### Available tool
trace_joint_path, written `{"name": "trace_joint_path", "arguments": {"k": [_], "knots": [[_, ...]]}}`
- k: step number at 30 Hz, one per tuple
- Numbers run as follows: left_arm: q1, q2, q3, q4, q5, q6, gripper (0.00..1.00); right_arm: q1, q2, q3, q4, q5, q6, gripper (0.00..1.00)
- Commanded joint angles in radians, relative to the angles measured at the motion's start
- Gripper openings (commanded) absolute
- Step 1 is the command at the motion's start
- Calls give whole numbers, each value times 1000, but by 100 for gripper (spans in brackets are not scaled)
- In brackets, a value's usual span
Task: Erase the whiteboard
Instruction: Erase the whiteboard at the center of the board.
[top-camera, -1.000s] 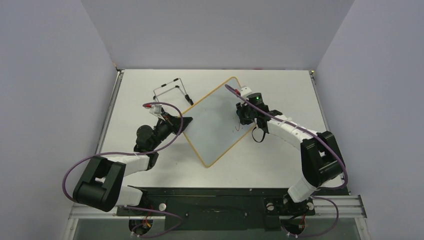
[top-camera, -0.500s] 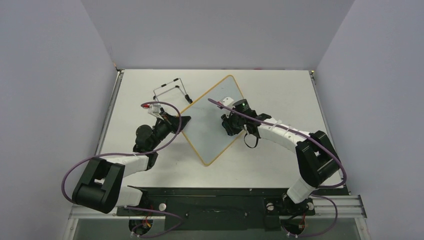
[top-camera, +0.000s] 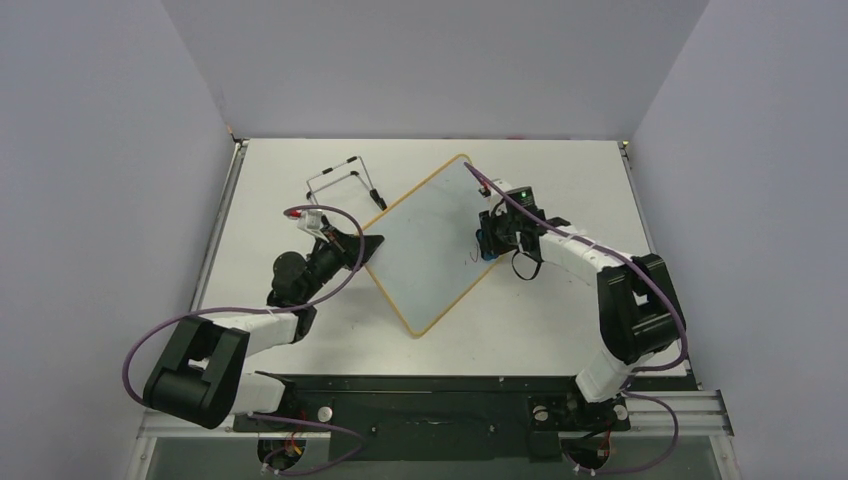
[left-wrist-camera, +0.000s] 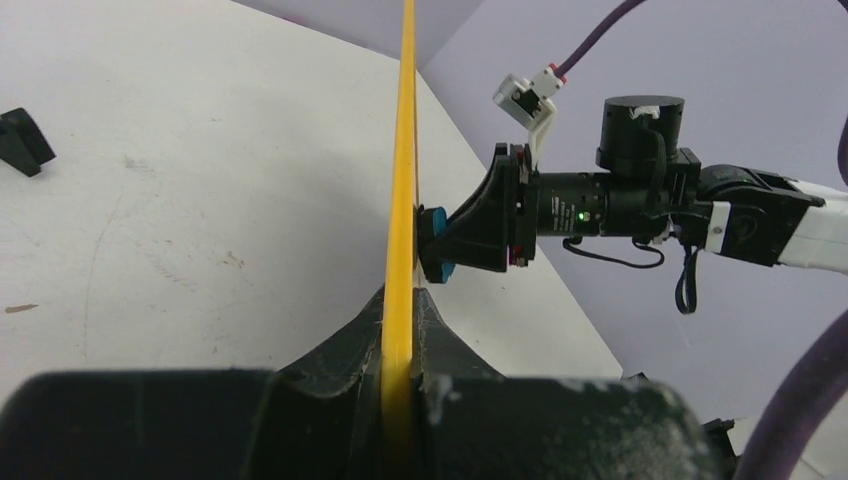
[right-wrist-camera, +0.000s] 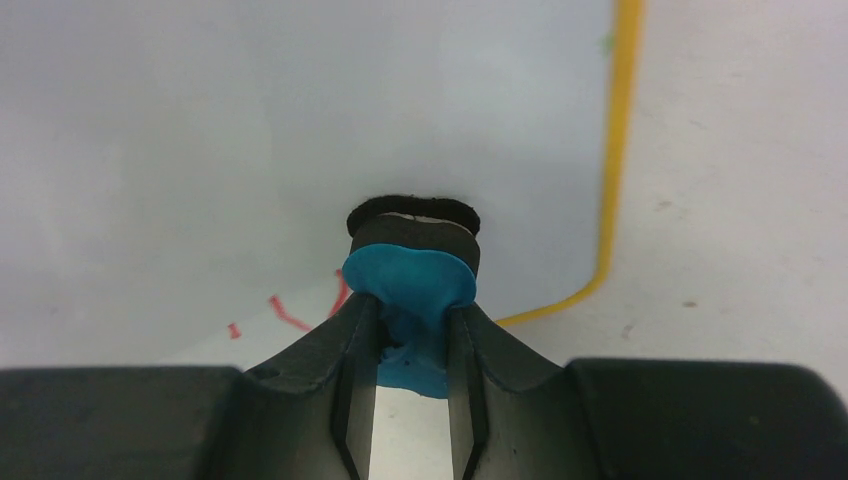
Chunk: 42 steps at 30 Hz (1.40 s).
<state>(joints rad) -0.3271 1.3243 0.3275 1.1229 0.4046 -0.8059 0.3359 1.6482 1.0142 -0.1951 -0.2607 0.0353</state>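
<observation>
The board (top-camera: 435, 245) sits mid-table (top-camera: 580, 170), white face up and turned like a diamond. Its long axis runs from the near left toward the far right, one corner pointing at the table's far edge and another at the near edge. Whether it lies quite flat or is lifted a little on the left side, I cannot tell.

The left claw (top-camera: 368, 244) is clamped on the board's left corner, the yellow frame pinched between its fingers (left-wrist-camera: 440, 335) and seen edge-on from that wrist.

The right claw (top-camera: 487, 240) is closed on a blue eraser (right-wrist-camera: 410, 272) whose black pad is pressed against the white face close to the board's right corner. A few red marks (right-wrist-camera: 290, 315) lie just beside the eraser, on the near-right side of the face.

A thin wire stand (top-camera: 345, 180) rests toward the far left of the table, near the board's long far-left edge but apart from it. The right arm reaches across the board's right corner.
</observation>
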Motion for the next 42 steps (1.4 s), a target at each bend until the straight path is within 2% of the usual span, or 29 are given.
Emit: {"name": "trace_joint_path", "arguments": {"k": [1, 5, 8, 10, 13, 17, 26, 31, 34, 39, 42], "knots": [[-11, -31, -5, 126, 0, -34, 0, 125, 51, 29, -25, -147, 33, 0], [-19, -38, -10, 111, -33, -38, 0, 225, 30, 3, 19, -198, 66, 0], [-24, -57, -19, 88, -72, -43, 0, 231, -22, -42, 113, -177, 106, 0], [-27, -67, -29, 79, -102, -45, 0, 184, -56, -86, 192, -123, 168, 0], [-27, -79, -42, 76, -136, -55, 0, 51, -56, -130, 250, -94, 267, 0], [-31, -88, -43, 71, -142, -55, 0, -21, -31, -142, 270, -102, 288, 0], [-46, -96, -41, 61, -147, -51, 0, 146, 0, -92, 219, -215, 245, 0], [-52, -114, -37, 33, -157, -36, 0, 191, -10, -94, 235, -276, 259, 0], [-54, -114, -36, 34, -156, -37, 0, 164, -15, -100, 237, -203, 262, 0], [-53, -126, -39, 30, -155, -35, 0, 32, 38, -92, 202, -8, 319, 0], [-55, -131, -40, 26, -153, -32, 0, -9, 80, -81, 167, 19, 333, 0]]}}
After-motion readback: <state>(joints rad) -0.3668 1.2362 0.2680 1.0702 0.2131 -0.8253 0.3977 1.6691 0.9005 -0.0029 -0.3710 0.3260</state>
